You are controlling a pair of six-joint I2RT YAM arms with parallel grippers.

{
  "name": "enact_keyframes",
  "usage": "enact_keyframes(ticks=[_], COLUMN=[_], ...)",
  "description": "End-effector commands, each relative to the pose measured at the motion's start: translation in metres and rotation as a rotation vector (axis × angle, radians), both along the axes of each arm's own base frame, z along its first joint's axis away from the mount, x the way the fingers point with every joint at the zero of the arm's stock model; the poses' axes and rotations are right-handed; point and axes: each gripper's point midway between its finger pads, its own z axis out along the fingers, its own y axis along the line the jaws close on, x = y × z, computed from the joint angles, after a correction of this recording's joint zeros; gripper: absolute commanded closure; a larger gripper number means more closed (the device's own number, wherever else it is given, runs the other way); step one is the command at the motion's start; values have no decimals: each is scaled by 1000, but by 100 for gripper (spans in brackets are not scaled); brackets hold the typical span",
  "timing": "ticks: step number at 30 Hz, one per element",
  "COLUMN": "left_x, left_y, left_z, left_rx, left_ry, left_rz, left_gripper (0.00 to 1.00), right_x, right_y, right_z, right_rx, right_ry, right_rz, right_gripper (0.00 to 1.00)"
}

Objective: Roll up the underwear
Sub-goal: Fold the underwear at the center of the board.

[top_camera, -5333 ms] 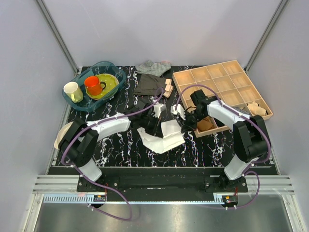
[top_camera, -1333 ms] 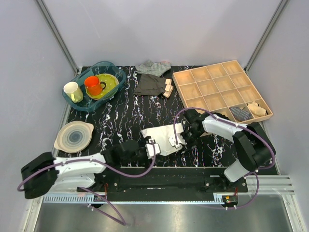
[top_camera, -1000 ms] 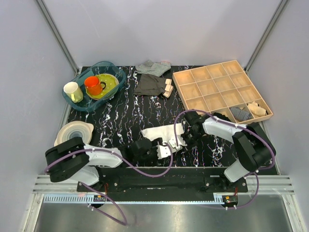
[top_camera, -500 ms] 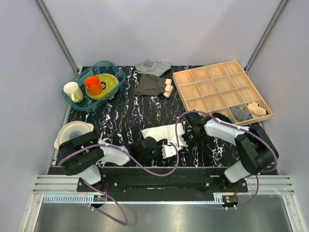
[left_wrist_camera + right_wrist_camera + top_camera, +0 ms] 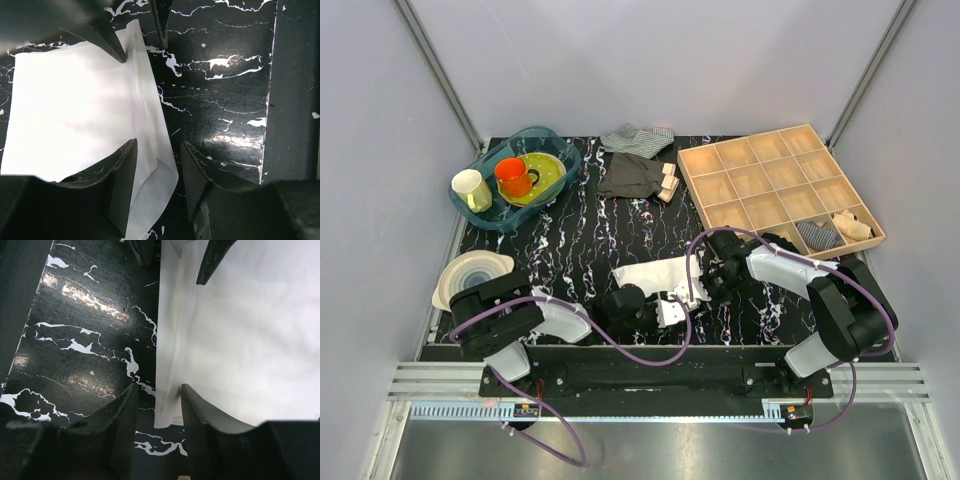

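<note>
The white underwear lies flat, folded into a narrow band, on the black marble table near its front edge. My left gripper sits low at its near left corner. In the left wrist view the cloth's edge runs between my left gripper's jaws, which stand apart. My right gripper is at the right end of the band. In the right wrist view the cloth's corner lies between my right gripper's parted jaws, against the right finger.
A teal basin with a mug, an orange cup and a green plate stands back left. A dark grey garment, a striped cloth and wooden blocks lie at the back. The wooden compartment tray is right. A plate is left.
The left arm swung in from the left and brought its gripper to the underwear's near corner, jaws parted. The right gripper stayed at the right end. Earlier the cloth lay spread wider.
</note>
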Motion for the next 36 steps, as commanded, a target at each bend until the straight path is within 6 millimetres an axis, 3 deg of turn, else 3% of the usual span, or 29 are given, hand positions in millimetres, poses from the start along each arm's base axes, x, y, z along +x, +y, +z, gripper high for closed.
enact_keyframes(ticks=[1, 6, 10, 17, 30, 36], left_x=[0, 7, 5, -2, 0, 2], left_y=[-1, -1, -2, 5, 7, 10], left_z=[9, 41, 48, 23, -2, -9], left_rx=[-74, -165, -166, -114, -84, -72], left_ry=[-23, -73, -82, -44, -10, 29], left_rz=[13, 49, 29, 14, 28, 27], left_gripper=[50, 41, 40, 41, 43, 60], right_x=[0, 2, 4, 6, 5, 6], right_y=[-4, -3, -3, 3, 1, 2], right_z=[-3, -3, -4, 1, 2, 3], right_rx=[-8, -12, -17, 1, 9, 16], right_ry=[-8, -4, 3, 16, 4, 4], right_rz=[-2, -1, -6, -19, -32, -40], right_gripper=[56, 56, 56, 57, 57, 61])
